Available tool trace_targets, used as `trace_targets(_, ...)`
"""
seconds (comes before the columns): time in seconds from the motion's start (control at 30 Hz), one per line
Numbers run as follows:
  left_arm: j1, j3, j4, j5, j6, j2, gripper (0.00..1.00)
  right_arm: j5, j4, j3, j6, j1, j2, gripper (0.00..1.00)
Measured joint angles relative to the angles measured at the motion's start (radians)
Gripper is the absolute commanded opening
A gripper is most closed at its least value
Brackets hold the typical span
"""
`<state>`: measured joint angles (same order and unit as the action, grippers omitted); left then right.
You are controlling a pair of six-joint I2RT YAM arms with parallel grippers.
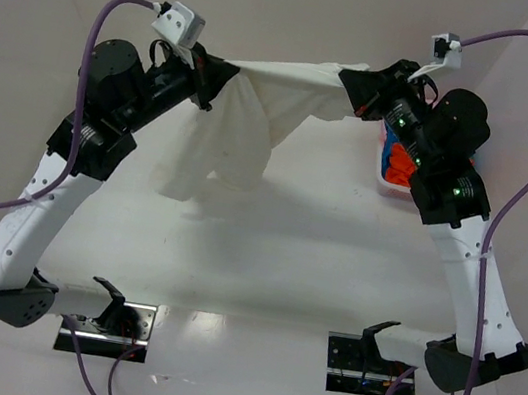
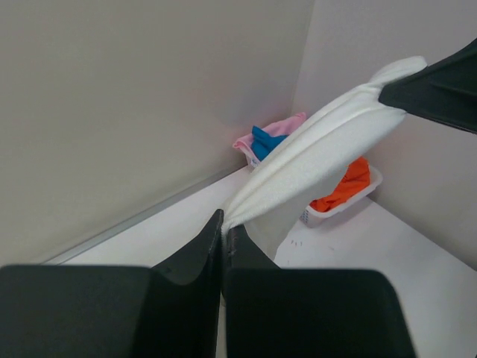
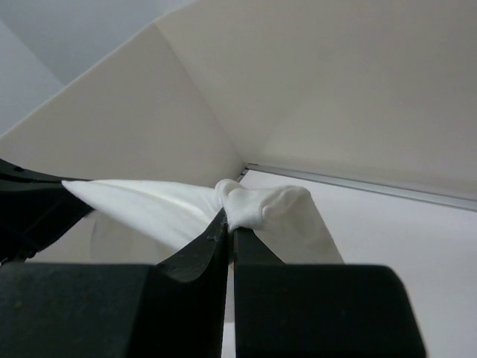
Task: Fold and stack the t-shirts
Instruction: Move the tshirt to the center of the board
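Observation:
A large off-white t-shirt [image 1: 238, 138] hangs above the back of the table, its top edge stretched taut between both grippers. My left gripper [image 1: 217, 83] is shut on its left end, and most of the cloth droops below it. My right gripper [image 1: 359, 82] is shut on a bunched fold at the right end. In the left wrist view the shirt [image 2: 320, 156] runs from my left gripper [image 2: 225, 224] up to the right one. In the right wrist view the right gripper [image 3: 229, 220] pinches the bunched cloth [image 3: 261, 205]. Blue [image 2: 262, 142], pink [image 2: 279, 128] and orange-red [image 2: 346, 186] t-shirts lie in the tray.
The shallow white tray [image 1: 387, 188] stands at the back right corner, partly under the right arm. Pale walls close in the table at the back and on both sides. The two arms' bases [image 1: 108, 313] [image 1: 365, 351] sit at the near edge. Purple cables loop off each arm.

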<state>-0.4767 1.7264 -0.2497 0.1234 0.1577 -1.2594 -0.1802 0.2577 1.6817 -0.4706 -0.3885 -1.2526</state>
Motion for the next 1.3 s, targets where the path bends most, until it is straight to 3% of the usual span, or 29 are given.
trace_targets(0.3, 0.0, -0.043, -0.02, -0.006, -0.02, 0.021, 0.0, 0.003, 0.003, 0.043, 0.046, 0.0, -0.03, 0.03)
trace_targets(0.8, 0.0, -0.378, 0.098, 0.076, 0.056, 0.198, 0.0, -0.016, 0.061, 0.045, 0.068, -0.013, -0.033, 0.01)
trace_targets(1.3, 0.0, -0.408, 0.125, 0.044, 0.066, 0.203, 0.0, -0.008, 0.08, 0.04, 0.079, -0.013, -0.033, 0.01)
